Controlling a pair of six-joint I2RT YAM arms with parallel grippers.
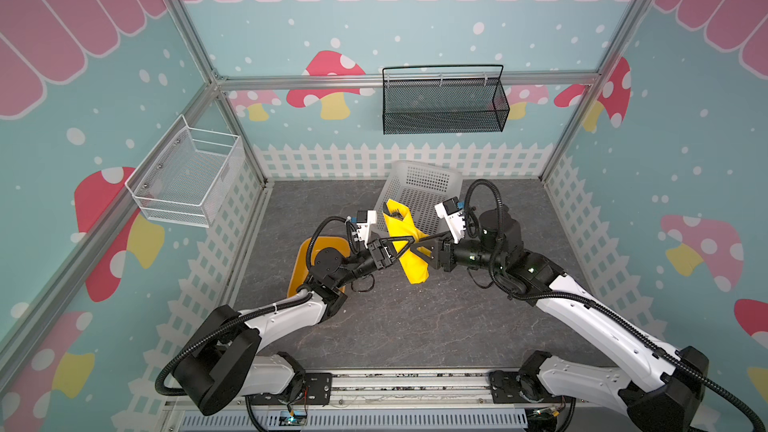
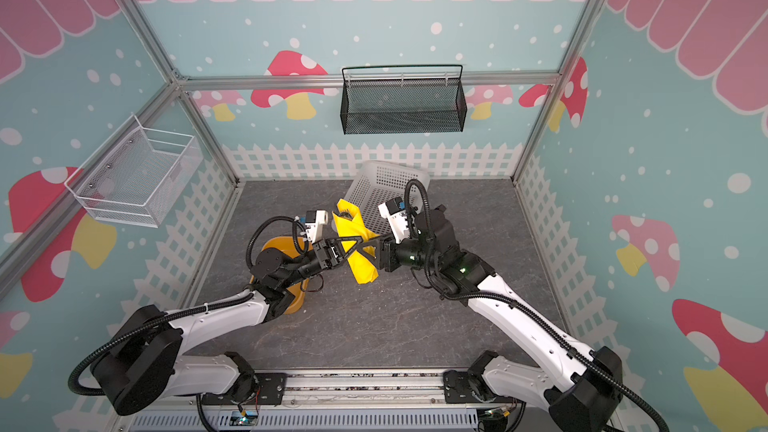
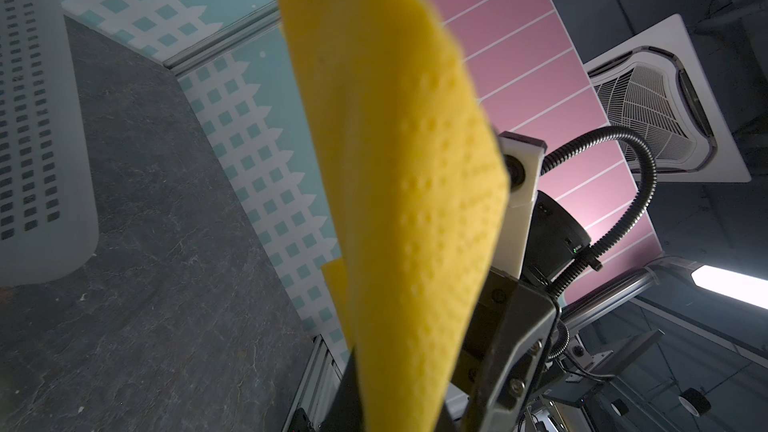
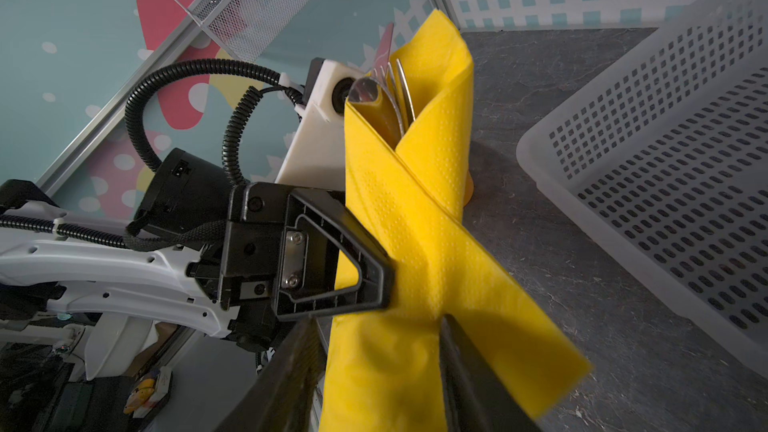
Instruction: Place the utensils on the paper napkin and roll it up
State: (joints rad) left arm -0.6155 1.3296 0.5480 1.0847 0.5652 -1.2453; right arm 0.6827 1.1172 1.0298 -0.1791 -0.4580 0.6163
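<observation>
Three utensils point(image 4: 390, 85) tucked in rolled napkin point(image 1: 399, 222), mid-table. Orange tray point(image 1: 301, 259) under left arm; left gripper point(image 1: 409, 243) clamped on napkin; right gripper point(image 4: 378, 322) parted around it; white basket point(image 1: 419, 189) just behind.

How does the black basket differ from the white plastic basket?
The black basket is dark wire mesh; the plastic basket is pale perforated plastic. The black basket hangs on the back wall; the plastic basket sits on the table. Both are open on top.
</observation>
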